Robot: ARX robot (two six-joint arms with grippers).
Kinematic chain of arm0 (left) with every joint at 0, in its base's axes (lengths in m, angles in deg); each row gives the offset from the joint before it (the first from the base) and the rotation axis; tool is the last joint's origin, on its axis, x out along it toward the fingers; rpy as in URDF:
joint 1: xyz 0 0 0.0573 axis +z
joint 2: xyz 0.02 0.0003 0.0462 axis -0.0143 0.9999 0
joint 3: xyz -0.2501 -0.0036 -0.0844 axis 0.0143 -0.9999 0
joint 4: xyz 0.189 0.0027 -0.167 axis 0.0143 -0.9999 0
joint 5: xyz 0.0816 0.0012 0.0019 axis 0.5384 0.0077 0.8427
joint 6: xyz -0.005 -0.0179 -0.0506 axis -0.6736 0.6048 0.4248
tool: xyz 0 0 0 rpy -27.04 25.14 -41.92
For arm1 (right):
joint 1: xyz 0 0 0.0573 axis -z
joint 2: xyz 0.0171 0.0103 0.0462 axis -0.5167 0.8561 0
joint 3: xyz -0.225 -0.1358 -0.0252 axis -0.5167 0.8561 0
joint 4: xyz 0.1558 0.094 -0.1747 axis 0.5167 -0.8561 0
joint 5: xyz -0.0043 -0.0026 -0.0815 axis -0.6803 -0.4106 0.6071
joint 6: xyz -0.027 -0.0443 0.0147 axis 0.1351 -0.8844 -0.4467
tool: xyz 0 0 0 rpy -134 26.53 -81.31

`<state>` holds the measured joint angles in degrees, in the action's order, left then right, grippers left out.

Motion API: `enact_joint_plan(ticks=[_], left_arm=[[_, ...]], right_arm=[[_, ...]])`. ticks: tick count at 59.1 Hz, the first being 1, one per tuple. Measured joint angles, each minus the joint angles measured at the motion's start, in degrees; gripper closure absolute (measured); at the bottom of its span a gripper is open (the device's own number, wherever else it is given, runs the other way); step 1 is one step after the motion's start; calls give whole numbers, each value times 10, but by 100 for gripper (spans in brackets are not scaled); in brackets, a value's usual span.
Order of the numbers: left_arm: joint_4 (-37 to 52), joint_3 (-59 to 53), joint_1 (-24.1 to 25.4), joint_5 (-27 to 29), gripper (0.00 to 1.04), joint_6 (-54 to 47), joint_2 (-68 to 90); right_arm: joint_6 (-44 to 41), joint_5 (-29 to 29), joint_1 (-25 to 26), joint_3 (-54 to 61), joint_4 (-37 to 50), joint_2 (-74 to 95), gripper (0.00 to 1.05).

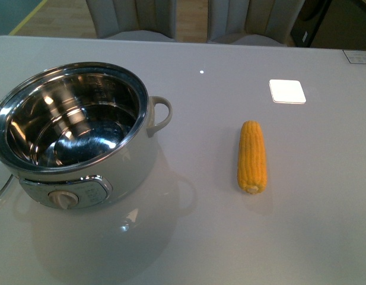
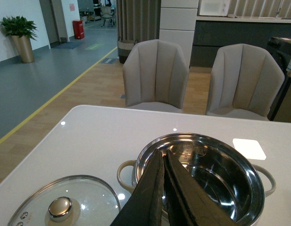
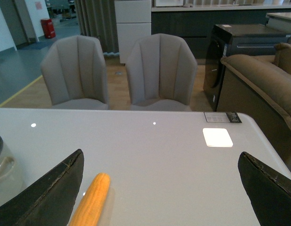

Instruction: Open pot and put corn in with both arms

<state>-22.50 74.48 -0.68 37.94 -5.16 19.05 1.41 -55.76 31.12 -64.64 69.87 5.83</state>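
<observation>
In the front view, the pot (image 1: 82, 136) fills the left half of the frame. It stands uncovered on a pale grey table (image 1: 230, 243), with its shiny steel bowl open to the camera, its dial panel (image 1: 67, 196) facing forward and one loop handle (image 1: 162, 116) pointing toward the centre. The corn (image 1: 252, 157) lies right of centre, with one end toward the camera, well apart from the pot with bare table between them. A white square tile (image 1: 287, 91) lies in the upper right, beyond the corn. Two grey chairs (image 1: 135, 18) stand along the top edge. Seen from my left wrist, my left pincer (image 2: 162, 155) has its two black fingers pressed together with nothing between them, held above the pot's near rim. The glass lid (image 2: 84, 197) lies flat on the table just beside the pot, with its knob (image 2: 59, 208) up. Seen from my right wrist, my right pincer (image 3: 160, 154) has its fingers spread wide apart and holds nothing. The corn lies on the table well below the fingers (image 3: 46, 188).
</observation>
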Motion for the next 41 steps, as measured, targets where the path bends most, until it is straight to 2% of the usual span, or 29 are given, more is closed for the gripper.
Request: enact_joint_plan(ticks=[5,22,26,27,29,36,41], left_arm=[[-1,0,0,0,100,0,0],[-1,0,0,0,47,0,0],[-1,0,0,0,36,0,0],[-1,0,0,0,30,0,0],[-1,0,0,-1,23,0,-1],[-1,0,0,0,5,0,-1],[-1,0,0,0,7,-1,-1]], right_arm=[[0,0,0,0,0,0,9],[6,0,0,-1,-4,3,9],[70,7,-5,-42,-115,60,9],[103,9,-8,-64,-168,104,9],[160,9,-12,-82,-214,155,9],[242,14,-29,-87,-199,233,9],[267,23,-43,-96,-157,279,9]])
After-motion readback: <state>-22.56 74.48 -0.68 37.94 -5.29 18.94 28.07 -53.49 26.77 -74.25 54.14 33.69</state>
